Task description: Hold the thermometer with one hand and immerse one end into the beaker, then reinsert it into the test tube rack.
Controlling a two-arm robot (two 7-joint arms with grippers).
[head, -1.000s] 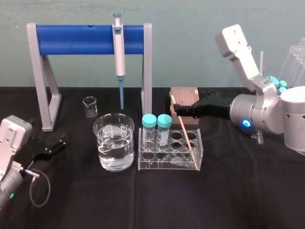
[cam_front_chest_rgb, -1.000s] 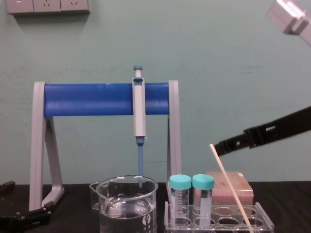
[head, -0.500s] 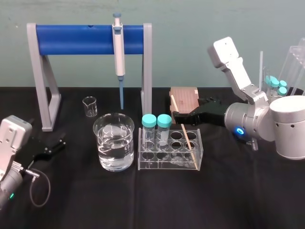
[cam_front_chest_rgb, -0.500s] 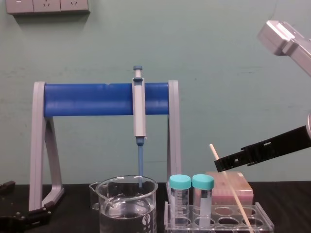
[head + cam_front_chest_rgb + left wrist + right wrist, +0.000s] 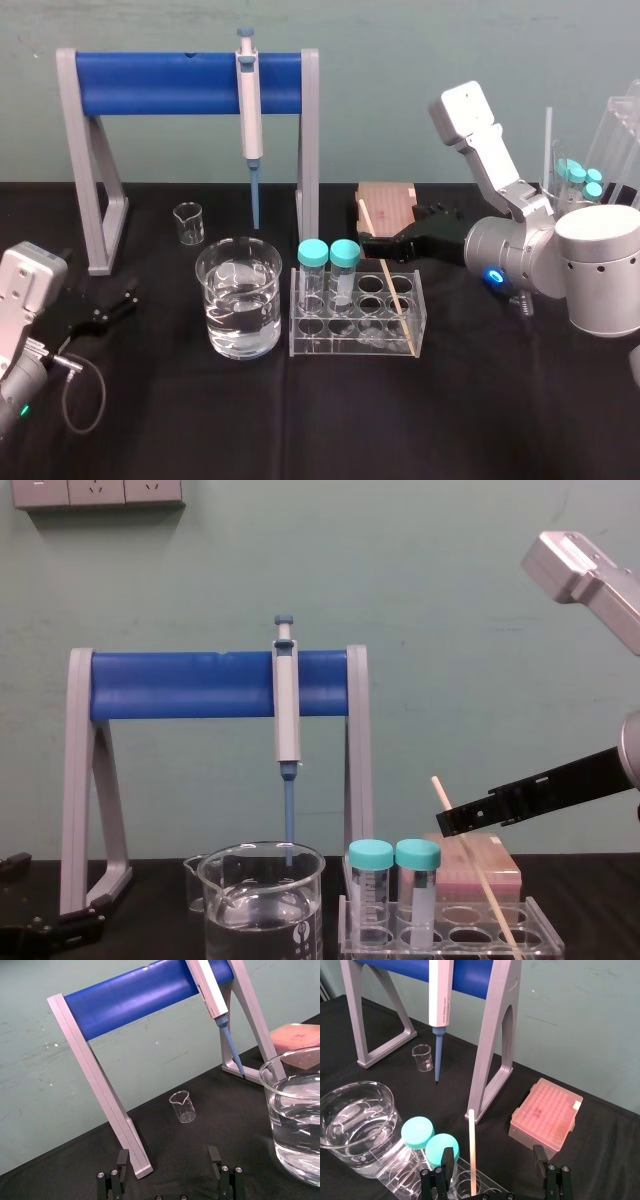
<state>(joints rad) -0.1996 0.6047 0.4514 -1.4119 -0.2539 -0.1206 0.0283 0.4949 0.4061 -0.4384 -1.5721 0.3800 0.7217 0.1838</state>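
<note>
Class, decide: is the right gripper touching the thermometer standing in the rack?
Apart. In the right wrist view the thermometer stands between the open jaws of the right gripper, with a gap on each side.

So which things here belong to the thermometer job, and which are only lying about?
In the job: thermometer, beaker, rack, right gripper, open, fingers either side of the thermometer.
Lying about: pipette, stand, small beaker, pink box, capped tubes; left gripper parked, open, at left.

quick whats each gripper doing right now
Left gripper: open, empty, low at the left.
Right gripper: open, thermometer between its fingers, not gripped.
</note>
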